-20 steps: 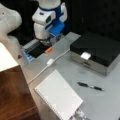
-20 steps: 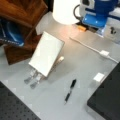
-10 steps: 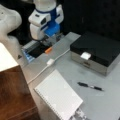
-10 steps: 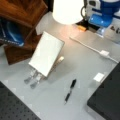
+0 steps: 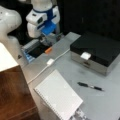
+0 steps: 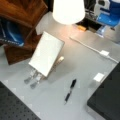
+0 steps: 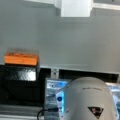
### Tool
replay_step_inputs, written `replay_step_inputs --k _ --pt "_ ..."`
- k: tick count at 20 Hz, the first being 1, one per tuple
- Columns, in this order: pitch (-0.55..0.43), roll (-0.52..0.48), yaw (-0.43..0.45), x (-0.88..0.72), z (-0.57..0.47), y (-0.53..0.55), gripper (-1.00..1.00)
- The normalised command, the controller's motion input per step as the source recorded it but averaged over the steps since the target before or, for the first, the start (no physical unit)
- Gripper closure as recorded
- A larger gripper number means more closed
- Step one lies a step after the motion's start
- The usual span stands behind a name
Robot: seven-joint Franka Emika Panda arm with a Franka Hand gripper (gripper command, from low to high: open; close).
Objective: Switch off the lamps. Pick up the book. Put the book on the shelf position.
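Note:
The book [image 5: 58, 97] [image 6: 46, 56], pale and speckled, leans tilted on a rack of silver bars [image 6: 33, 77] at the table's near side. The shelf position is the dark reddish-brown wooden block [image 5: 13, 95] [image 6: 22, 15] beside it. A white lamp shade [image 6: 68, 10] glows brightly and casts light on the table. My gripper [image 5: 44, 40] [image 6: 102, 30] hangs under the blue and white wrist, just above an orange switch [image 5: 48, 50] [image 6: 81, 28] [image 7: 21, 58], apart from it and far from the book. No fingers show in the wrist view.
A black box with a grey base [image 5: 97, 51] [image 6: 107, 100] stands at a front view's right. A black pen [image 5: 90, 86] [image 6: 70, 90] lies on the grey table. A white cable with an inline switch [image 5: 50, 61] [image 6: 104, 53] runs across the middle.
The wrist and gripper have come down a little, closer to the orange switch. Book, pen and box have not moved, and the lamp stays bright.

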Motion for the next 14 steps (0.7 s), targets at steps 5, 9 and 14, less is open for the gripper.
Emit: replay_step_inputs --k 5,9,14 --pt "-0.230 0.117 -0.092 -0.28 -0.25 0.11 -1.00" --pt "-0.238 0.134 -0.073 -0.21 -0.27 0.13 1.00" --pt "-0.241 0.094 -0.053 -0.19 -0.22 0.15 1.00"
